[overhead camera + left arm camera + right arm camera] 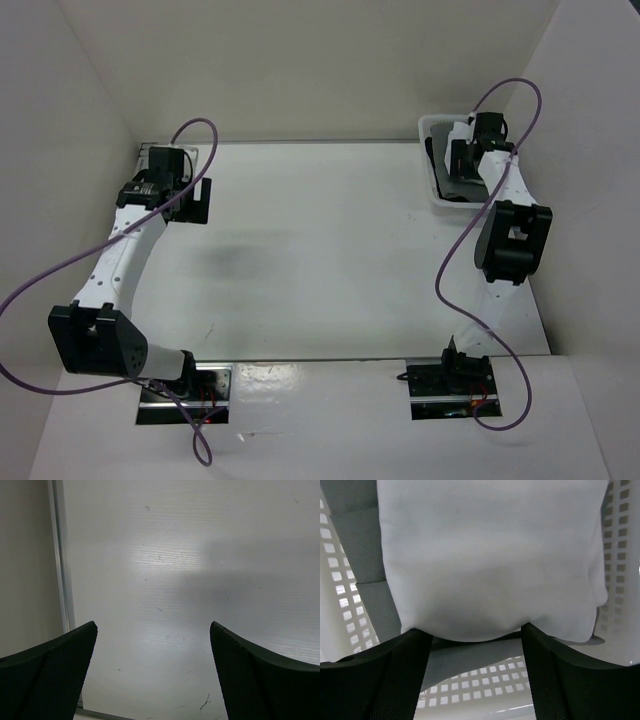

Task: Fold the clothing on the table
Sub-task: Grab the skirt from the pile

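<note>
The white clothing (pixel 490 555) lies in the white plastic basket (pixel 340 595) on top of a dark grey cloth (pixel 465 657). My right gripper (pixel 475 630) reaches down into the basket (pixel 432 130) at the table's far right corner. Its jaws stand wide apart, and both fingertips (pixel 417 640) touch the clothing's near, rounded edge, which bulges between them. My left gripper (pixel 153 625) hangs open over the bare table (pixel 175 555) near the far left corner, with nothing between its fingers. In the top view the left gripper (pixel 195 200) is far from the basket.
A thin metal rail (pixel 62 555) runs along the table's left edge, with a wall right beside it. White walls enclose the table (pixel 320 250) on three sides. Purple cables (pixel 470 250) loop from both arms.
</note>
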`<state>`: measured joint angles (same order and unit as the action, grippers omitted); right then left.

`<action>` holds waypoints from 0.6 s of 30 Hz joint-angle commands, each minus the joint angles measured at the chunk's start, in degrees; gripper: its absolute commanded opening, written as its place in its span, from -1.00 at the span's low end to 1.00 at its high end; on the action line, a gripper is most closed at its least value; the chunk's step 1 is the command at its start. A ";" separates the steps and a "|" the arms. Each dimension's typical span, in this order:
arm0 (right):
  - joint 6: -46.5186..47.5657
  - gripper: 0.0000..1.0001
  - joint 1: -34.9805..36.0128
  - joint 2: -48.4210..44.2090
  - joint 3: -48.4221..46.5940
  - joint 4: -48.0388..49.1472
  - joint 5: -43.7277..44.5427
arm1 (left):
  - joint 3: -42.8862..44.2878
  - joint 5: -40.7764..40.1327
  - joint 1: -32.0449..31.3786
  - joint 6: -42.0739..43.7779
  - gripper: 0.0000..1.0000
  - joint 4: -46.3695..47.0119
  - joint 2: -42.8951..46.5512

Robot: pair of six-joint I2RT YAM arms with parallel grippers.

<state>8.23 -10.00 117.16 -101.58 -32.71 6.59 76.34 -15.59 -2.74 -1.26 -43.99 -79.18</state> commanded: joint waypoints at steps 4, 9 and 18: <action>0.56 0.18 1.03 3.23 -6.96 -0.33 -0.87 | 3.11 -0.84 -0.25 1.17 0.98 1.62 -0.80; 0.56 -0.79 1.03 4.48 -7.67 -0.95 -2.02 | 3.12 -0.84 -0.25 1.17 0.98 1.62 -1.33; 0.57 -1.00 1.56 -1.56 -13.54 -6.66 -10.17 | 4.78 0.21 -0.25 1.70 0.98 1.10 -1.86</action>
<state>9.06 -9.26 121.62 -109.10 -36.42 2.63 77.67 -15.77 -2.74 -0.86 -43.64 -80.95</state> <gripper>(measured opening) 0.033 0.992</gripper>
